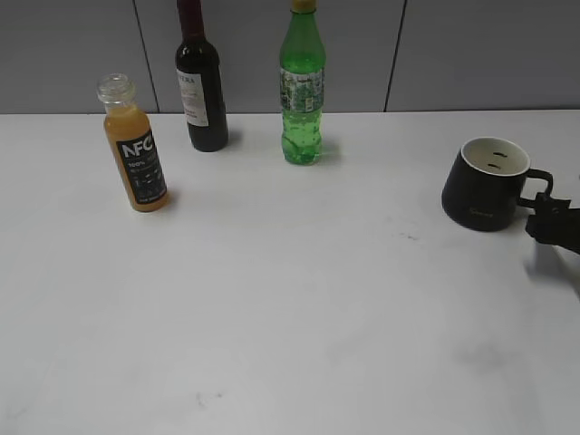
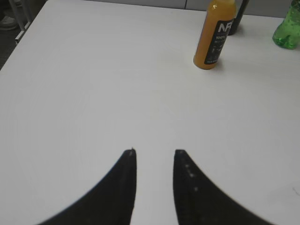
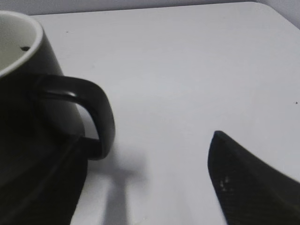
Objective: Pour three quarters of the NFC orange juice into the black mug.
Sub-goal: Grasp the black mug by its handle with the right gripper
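Your NFC orange juice [image 1: 135,149] stands capless, nearly full, far left on the table [image 1: 290,308]. The black mug [image 1: 485,184] is empty; your right end effector [image 3: 145,173] gapes around its handle. The left end effector [image 2: 154,161] is partly open, holding nothing.

white table [image 1: 290,317] | NFC orange juice [image 1: 138,149] | wine bottle [image 1: 201,82] | green soda bottle [image 1: 301,91] | black mug [image 1: 485,184]

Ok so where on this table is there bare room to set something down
The whole near half of the white table is bare, as is the middle stretch between the green soda bottle and the black mug. It is crowded back left: NFC orange juice, wine bottle and soda bottle.
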`<action>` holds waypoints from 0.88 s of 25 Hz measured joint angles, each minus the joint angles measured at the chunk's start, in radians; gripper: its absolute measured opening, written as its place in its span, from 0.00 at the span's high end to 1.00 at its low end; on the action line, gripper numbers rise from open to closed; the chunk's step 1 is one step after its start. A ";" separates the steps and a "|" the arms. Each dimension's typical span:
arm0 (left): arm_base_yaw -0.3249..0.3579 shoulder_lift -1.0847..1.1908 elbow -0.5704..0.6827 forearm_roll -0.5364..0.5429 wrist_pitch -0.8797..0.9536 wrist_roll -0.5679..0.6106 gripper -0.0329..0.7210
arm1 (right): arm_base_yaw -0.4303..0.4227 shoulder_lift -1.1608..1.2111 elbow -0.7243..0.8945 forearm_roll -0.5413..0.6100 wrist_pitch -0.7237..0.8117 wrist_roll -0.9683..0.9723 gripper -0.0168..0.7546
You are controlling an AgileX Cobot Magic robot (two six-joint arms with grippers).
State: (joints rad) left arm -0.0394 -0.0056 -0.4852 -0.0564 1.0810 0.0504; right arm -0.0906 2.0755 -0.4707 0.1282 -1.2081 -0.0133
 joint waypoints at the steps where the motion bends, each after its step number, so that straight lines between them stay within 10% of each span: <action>1: 0.000 0.000 0.000 0.000 0.000 0.001 0.66 | -0.004 0.002 -0.008 -0.004 0.000 0.000 0.19; 22: 0.000 0.000 0.000 0.000 0.000 0.001 0.66 | -0.014 0.113 -0.175 -0.068 -0.002 0.003 0.21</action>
State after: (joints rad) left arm -0.0394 -0.0056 -0.4852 -0.0564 1.0810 0.0514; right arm -0.1043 2.1883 -0.6454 0.0605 -1.2098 -0.0102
